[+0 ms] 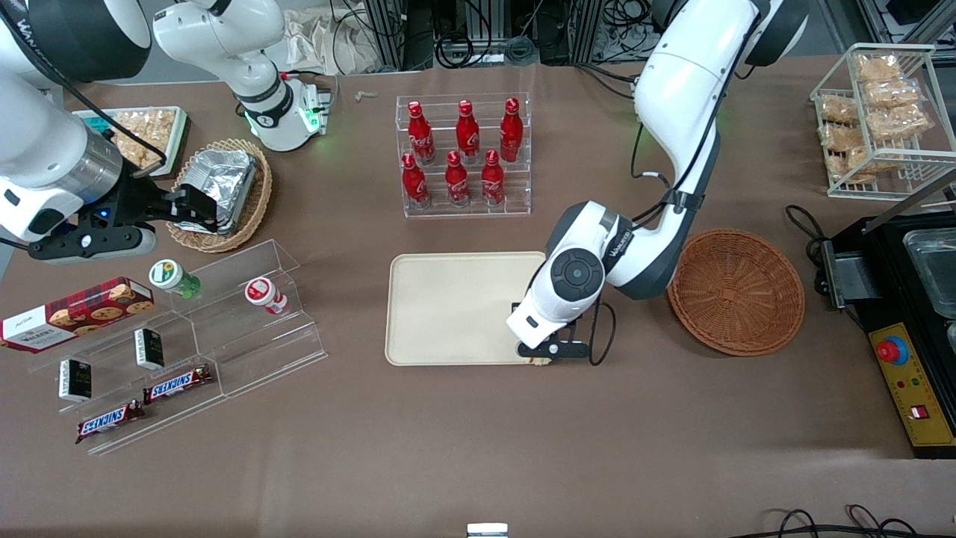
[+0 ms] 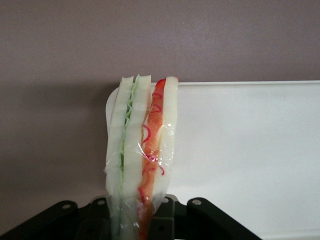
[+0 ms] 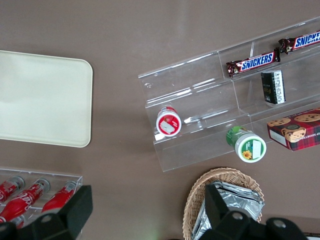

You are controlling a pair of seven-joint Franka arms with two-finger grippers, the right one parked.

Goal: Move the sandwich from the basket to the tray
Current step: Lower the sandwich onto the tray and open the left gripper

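Observation:
The sandwich (image 2: 142, 150) is a plastic-wrapped wedge of white bread with green and red-orange filling, and my left gripper (image 2: 135, 220) is shut on it. In the front view the gripper (image 1: 541, 355) hangs over the corner of the cream tray (image 1: 455, 306) that is nearest the camera and toward the working arm's end. Only a sliver of the sandwich (image 1: 539, 362) shows under the wrist there. In the left wrist view the sandwich stands over the tray's rim (image 2: 240, 83), partly above bare table. The reddish-brown basket (image 1: 736, 291) lies beside the tray, toward the working arm's end, with nothing in it.
A clear rack of red cola bottles (image 1: 463, 153) stands farther from the camera than the tray. Toward the parked arm's end are a stepped acrylic rack (image 1: 187, 329) with snacks and a tan basket of foil packets (image 1: 224, 190). A wire rack (image 1: 877, 119) and a black control box (image 1: 907, 359) sit toward the working arm's end.

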